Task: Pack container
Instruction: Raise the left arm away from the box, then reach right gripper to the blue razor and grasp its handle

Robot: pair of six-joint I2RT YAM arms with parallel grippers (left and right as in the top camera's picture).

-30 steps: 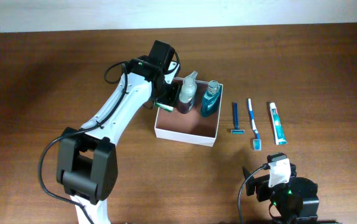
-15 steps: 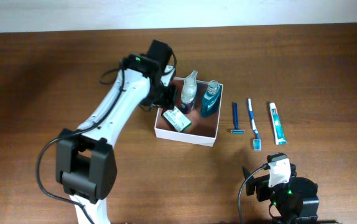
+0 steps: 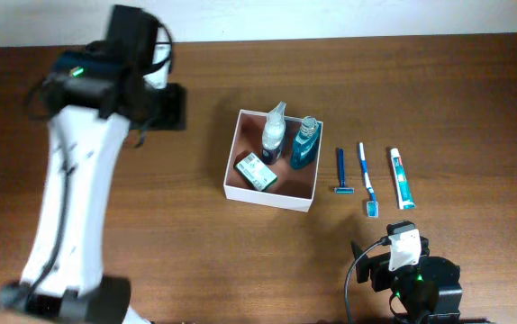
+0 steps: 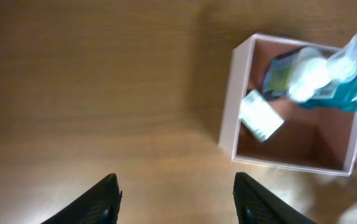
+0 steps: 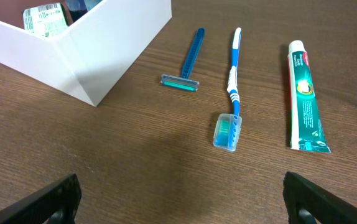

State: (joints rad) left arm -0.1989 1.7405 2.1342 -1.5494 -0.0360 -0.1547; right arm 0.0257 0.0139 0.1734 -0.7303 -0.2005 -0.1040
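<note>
Container is located centrally, well right of the left gripper, which has been withdrawn to the far left and is spread wide, empty. A soap box has been left inside, at the near-left corner. The right gripper is unmoved, spread wide, empty.

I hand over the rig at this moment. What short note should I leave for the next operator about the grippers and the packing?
Left gripper: open, empty, above the table, left of the container.
Right gripper: open, empty, low at the near side of the table, facing the loose items.
Done: spray bottle, blue bottle and packet are in the container.
Left: razor, toothbrush and toothpaste lie on the table right of the container.
</note>
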